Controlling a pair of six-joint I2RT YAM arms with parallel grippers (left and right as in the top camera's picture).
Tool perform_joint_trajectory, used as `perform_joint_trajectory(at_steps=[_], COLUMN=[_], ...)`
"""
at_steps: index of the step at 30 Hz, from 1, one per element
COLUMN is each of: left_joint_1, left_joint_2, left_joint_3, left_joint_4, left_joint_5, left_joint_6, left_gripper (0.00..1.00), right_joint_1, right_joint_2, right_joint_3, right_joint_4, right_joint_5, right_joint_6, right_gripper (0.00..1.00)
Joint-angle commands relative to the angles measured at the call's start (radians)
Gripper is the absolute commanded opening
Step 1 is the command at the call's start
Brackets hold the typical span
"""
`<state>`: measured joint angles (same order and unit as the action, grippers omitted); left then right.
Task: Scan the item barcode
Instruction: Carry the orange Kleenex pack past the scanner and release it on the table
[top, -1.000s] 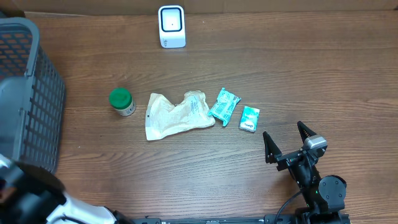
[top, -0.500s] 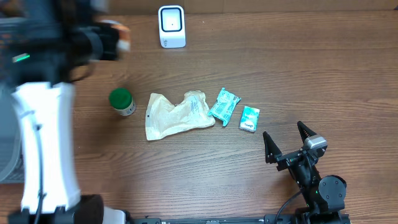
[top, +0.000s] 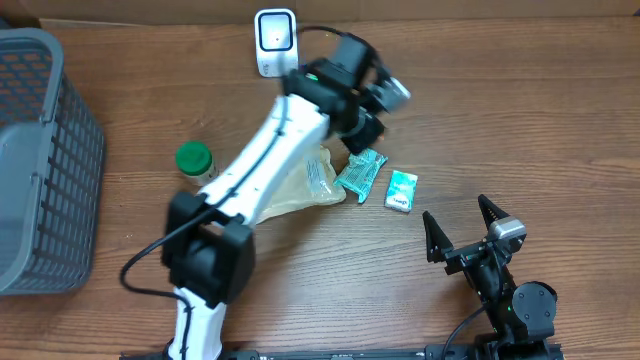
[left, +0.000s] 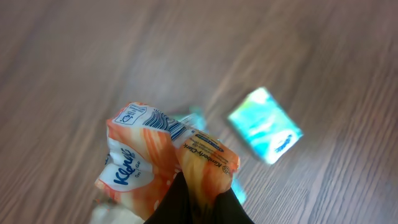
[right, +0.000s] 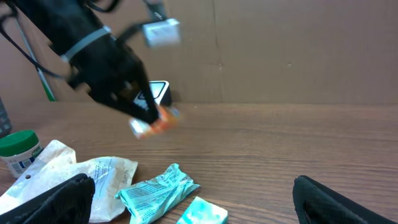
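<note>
Bench (top: 560, 110): brown wood grain, with a plain cardboard wall (right: 280, 50) along its back edge.
Scanner (top: 276, 42): one, white with a dark window, upright at the middle of the back edge.
Basket (top: 40, 150): one, grey plastic mesh, at the left edge.
Jar (top: 195, 163): one, small with a green lid, upright between the basket and the bench's middle.
Pouch (top: 290, 190): one, crumpled and white, lying flat about mid-bench, partly covered in the overhead view by the left arm (top: 270, 150).
Teal packets: two, lying on the right side of the pouch. The crinkled one (top: 360, 172) is just beside the pouch, and the smaller flat one (top: 401, 190) lies just beside that, toward the right edge.
Left hand (right: 149, 118): one, closed tight on the tissue packet (left: 161, 155), its dark fingertips (left: 186, 205) pinching the packet's lower end.
Tissue packet: one, orange and white with blue lettering. It is held up off the bench above the teal packets, forward of the scanner and to its right, apart from it.
Right hand (top: 460, 222): one, fingers spread wide with nothing between them, raised above the bench near the front edge toward the right corner.
</note>
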<state>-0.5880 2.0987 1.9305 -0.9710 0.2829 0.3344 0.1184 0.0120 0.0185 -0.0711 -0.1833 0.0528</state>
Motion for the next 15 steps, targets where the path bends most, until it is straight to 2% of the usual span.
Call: perform_joint_trajectory(at_steps=[1, 9, 10, 12, 13, 14, 15], left_joint_1=[-0.053, -0.113, -0.111, -0.108, -0.106, -0.106, -0.106], left_joint_2=[0.036, 0.091, 0.098, 0.101, 0.101, 0.101, 0.100], left_joint_3=[0.002, 0.002, 0.002, 0.002, 0.002, 0.002, 0.002], left_joint_4=[0.017, 0.033, 0.032, 0.032, 0.034, 0.041, 0.046], left_joint_5=[-0.001, -0.005, -0.004, -0.004, -0.002, -0.002, -0.003], left_joint_6=[0.072, 0.137, 0.136, 0.129, 0.129, 0.129, 0.128], left_gripper=[0.05, 0.04, 0.13, 0.42, 0.63, 0.89, 0.94], right_joint_1=[-0.002, -0.002, -0.002, -0.002, -0.002, -0.002, -0.002], right_joint_2=[-0.009, -0.009, -0.009, -0.009, -0.009, -0.009, -0.009], right_joint_3=[-0.011, -0.011, -0.011, -0.011, -0.011, -0.011, -0.011], right_joint_4=[0.006, 0.006, 0.006, 0.006, 0.006, 0.006, 0.006], right_joint_5=[-0.004, -0.004, -0.004, -0.004, -0.004, -0.004, -0.004], right_joint_6=[0.002, 0.002, 0.002, 0.002, 0.002, 0.002, 0.002], right_gripper=[1.00, 1.00, 1.00, 1.00, 1.00, 1.00, 1.00])
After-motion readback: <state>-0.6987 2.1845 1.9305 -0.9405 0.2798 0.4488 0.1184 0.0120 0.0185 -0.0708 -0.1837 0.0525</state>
